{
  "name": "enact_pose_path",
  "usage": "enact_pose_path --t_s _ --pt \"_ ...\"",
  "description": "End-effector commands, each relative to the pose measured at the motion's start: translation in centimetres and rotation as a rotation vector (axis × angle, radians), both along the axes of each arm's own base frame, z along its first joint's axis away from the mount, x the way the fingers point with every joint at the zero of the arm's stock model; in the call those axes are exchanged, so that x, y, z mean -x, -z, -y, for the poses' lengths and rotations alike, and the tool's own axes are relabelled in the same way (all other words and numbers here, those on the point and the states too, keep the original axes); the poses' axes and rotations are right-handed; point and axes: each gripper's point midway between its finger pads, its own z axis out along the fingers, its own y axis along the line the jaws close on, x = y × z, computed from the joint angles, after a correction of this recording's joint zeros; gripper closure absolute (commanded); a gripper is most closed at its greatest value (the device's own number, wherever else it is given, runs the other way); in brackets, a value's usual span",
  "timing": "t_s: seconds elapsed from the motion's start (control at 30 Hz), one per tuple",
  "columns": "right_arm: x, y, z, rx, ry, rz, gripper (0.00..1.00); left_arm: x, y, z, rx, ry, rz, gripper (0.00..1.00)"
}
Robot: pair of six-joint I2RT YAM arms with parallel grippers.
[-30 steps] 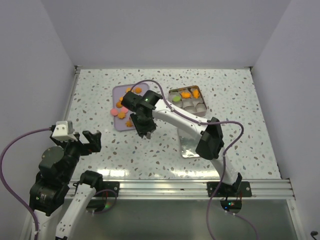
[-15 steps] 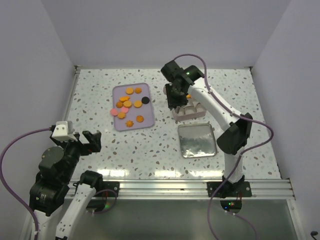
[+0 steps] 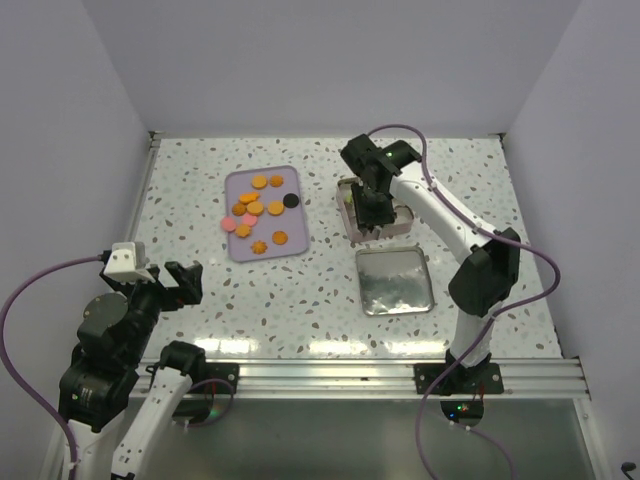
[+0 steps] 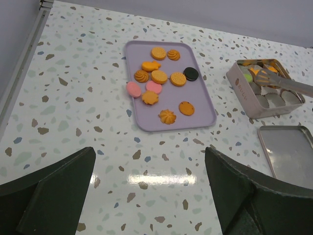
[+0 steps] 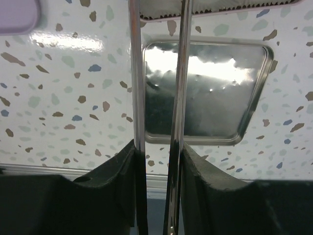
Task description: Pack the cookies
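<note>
Several cookies [image 3: 262,212], mostly orange with two pink and one black, lie on the lilac tray [image 3: 240,250]; they also show in the left wrist view [image 4: 159,77]. A few more cookies [image 4: 254,73], orange and one green, sit in paper cups in the square tin [image 4: 244,93]. My right gripper [image 3: 370,212] is over the tin [image 3: 403,218], shut on metal tongs [image 5: 137,73]. The tongs' tips [image 4: 266,76] reach into the tin; I cannot tell if they hold a cookie. My left gripper [image 3: 180,285] is open and empty near the left front.
The tin's metal lid [image 3: 393,280] lies flat, just nearer than the tin, and also shows in the right wrist view [image 5: 215,98]. A metal rail [image 3: 300,378] runs along the table's front edge. Walls close in the left, back and right sides.
My right arm swung with the tongs from the lilac tray across to the tin, then shifted a little nearer over it. The left arm has not moved.
</note>
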Motion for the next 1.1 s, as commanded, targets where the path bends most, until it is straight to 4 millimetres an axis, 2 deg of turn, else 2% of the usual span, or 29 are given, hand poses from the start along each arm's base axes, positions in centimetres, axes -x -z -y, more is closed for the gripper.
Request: enact_pose_path --t_s 0.0,0.2,0.37,0.6,0.83,0.93,1.07 --pt "1.2 -0.6 0.3 -0.021 -0.009 -0.009 0.68 -0.5 -0.9 0.4 -0.008 0.022 0.040 0.00" --pt "0.9 0.5 -0.1 -0.025 -0.011 -0.019 0.66 -0.6 -0.9 0.4 -0.010 0.023 0.039 0.00" --pt "0.2 0.6 -0.4 -0.023 -0.016 -0.011 0.66 -0.7 -0.8 0.4 -0.011 0.023 0.034 0.00" --pt "-0.4 0.5 -0.5 -0.014 -0.022 -0.011 0.56 -0.6 -0.8 0.4 -0.012 0.021 0.033 0.00" --pt "-0.8 -0.4 -0.4 -0.012 -0.025 0.007 0.53 -0.6 -0.9 0.4 -0.011 0.021 0.036 0.00" --pt "-1.2 -2.0 -0.6 -0.032 -0.023 0.040 0.53 -0.7 -0.8 0.4 -0.011 0.021 0.034 0.00" --pt "-0.5 -3.1 -1.9 -0.088 -0.036 0.046 0.54 -0.7 -0.8 0.4 -0.011 0.021 0.034 0.00"
